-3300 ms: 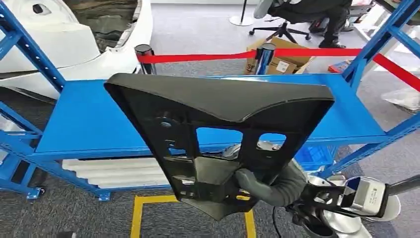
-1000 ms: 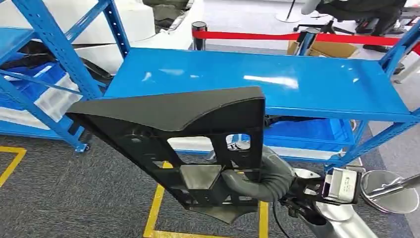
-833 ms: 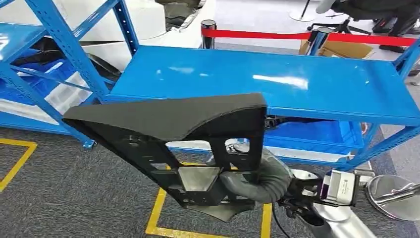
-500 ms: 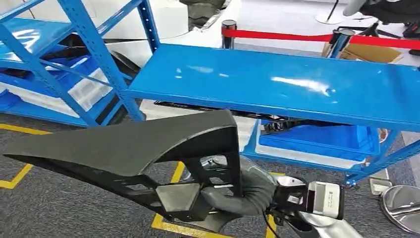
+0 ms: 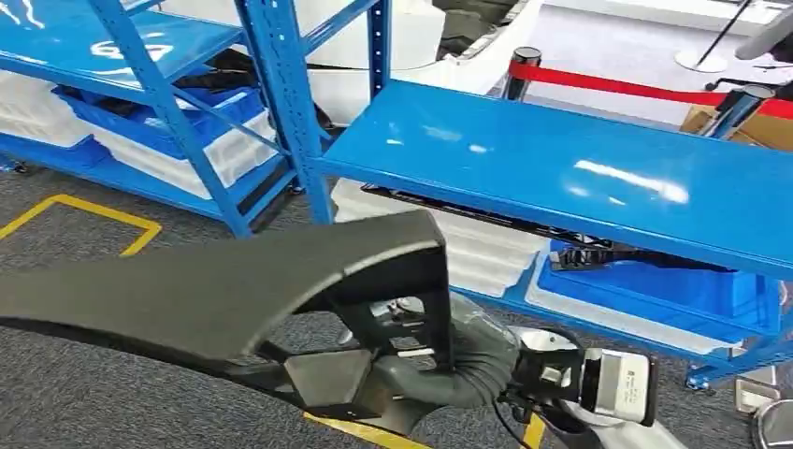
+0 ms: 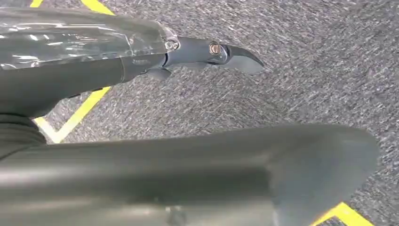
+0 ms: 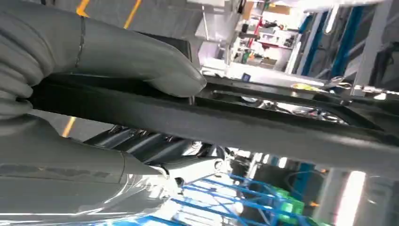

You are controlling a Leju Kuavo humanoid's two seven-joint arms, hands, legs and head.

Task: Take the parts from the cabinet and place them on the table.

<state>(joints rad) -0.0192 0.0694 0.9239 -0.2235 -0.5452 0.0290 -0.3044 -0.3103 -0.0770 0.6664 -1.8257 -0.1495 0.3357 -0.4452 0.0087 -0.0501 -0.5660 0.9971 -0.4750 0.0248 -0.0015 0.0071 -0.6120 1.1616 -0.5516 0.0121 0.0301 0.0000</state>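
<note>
A large black plastic part (image 5: pixel 234 290) with cut-out openings is held tilted in front of me, its long pointed end reaching left. My right hand (image 5: pixel 449 369) grips its lower frame from the right side. In the right wrist view the grey thumb (image 7: pixel 141 61) presses on a black bar of the part (image 7: pixel 244 125). My left hand (image 6: pixel 94 75) hangs over grey carpet, fingers (image 6: pixel 211 49) stretched out and apart from the thumb, holding nothing.
A blue shelf table (image 5: pixel 580 178) stands ahead on the right, with blue bins (image 5: pixel 655 281) and white trays under it. Tall blue racks (image 5: pixel 281 103) with bins stand at the left. Red barrier tape (image 5: pixel 598 84) runs behind. Yellow tape (image 5: pixel 93 210) marks the carpet.
The whole picture has shifted right, so the camera has turned left and the left racks came into sight. The part has swung round to the left, still in my right hand.
</note>
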